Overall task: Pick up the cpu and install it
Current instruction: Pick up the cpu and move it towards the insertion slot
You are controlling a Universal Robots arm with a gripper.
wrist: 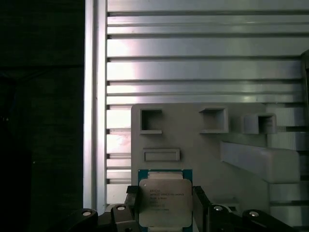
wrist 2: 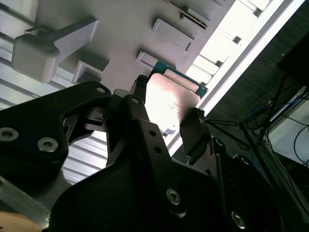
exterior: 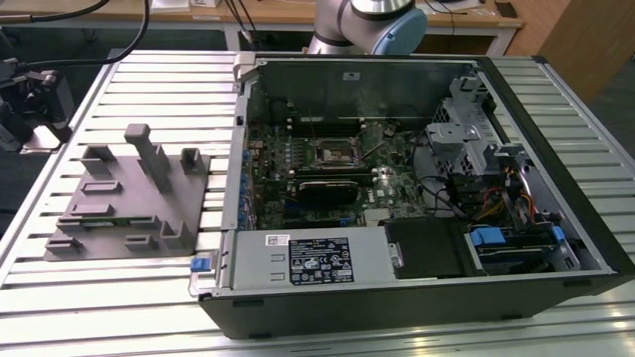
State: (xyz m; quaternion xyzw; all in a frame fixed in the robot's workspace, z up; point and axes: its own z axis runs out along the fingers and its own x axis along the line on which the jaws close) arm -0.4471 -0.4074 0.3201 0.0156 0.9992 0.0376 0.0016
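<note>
The cpu [wrist: 164,195] is a flat square chip with a pale metal top and a green edge. In both wrist views it sits between the two dark fingers of my gripper [wrist: 164,205], which is shut on its opposite sides. The second wrist view has the cpu [wrist 2: 169,96] catching bright light between the fingers [wrist 2: 138,104] of the gripper [wrist 2: 168,116]. Chip and gripper hang above the grey plastic block [wrist: 193,145], near the table's edge. In the exterior view the dark square socket frame [exterior: 335,154] lies on the motherboard inside the open computer case [exterior: 417,297].
The grey block with upright posts [exterior: 129,201] stands on the slatted metal table [exterior: 149,74] at the exterior view's left, beside the case. My arm's base [exterior: 367,22] rises behind the case. Drive cages and cables [exterior: 496,186] fill the case's right side. A power supply [exterior: 308,256] lies at its front.
</note>
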